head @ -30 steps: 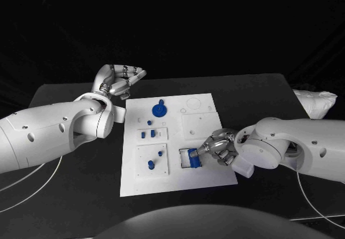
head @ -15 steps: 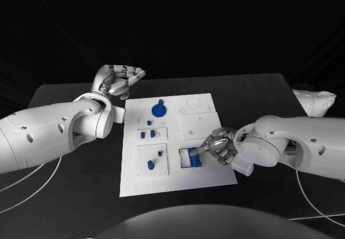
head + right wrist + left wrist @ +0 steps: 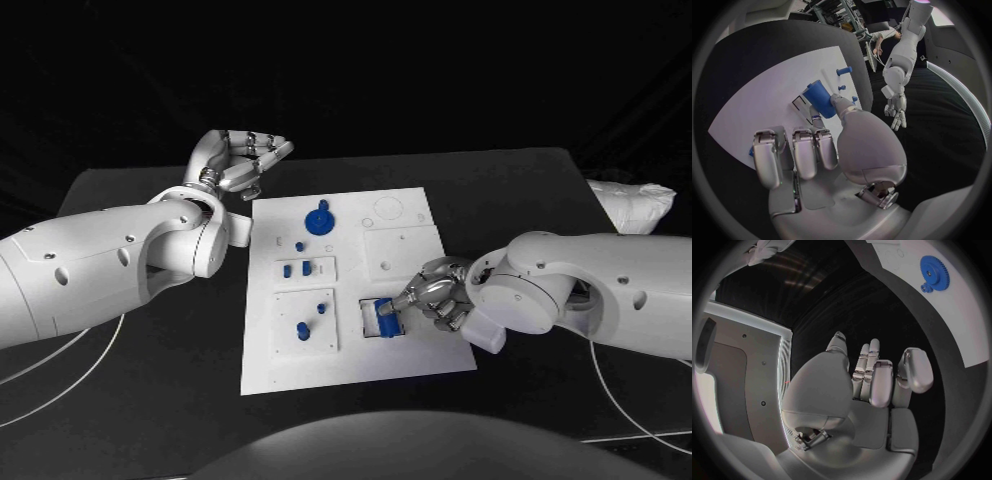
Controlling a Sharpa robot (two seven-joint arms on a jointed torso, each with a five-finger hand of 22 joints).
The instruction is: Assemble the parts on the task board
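I see my left hand (image 3: 870,390) with fingers loosely curled, holding nothing, above the dark worktop (image 3: 854,315); beyond it, the white board (image 3: 954,305) carries a blue gear (image 3: 932,271).

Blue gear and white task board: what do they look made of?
Round blue toothed gear: probably plastic, possibly printed. Its colour is uniform and saturated, matte with no metallic glint, and the left wrist view shows crisp moulded-looking teeth.

Flat white task board: likely plastic or painted sheet. It is even white and matte, with shallow recessed outlines; the views leave the exact material open.
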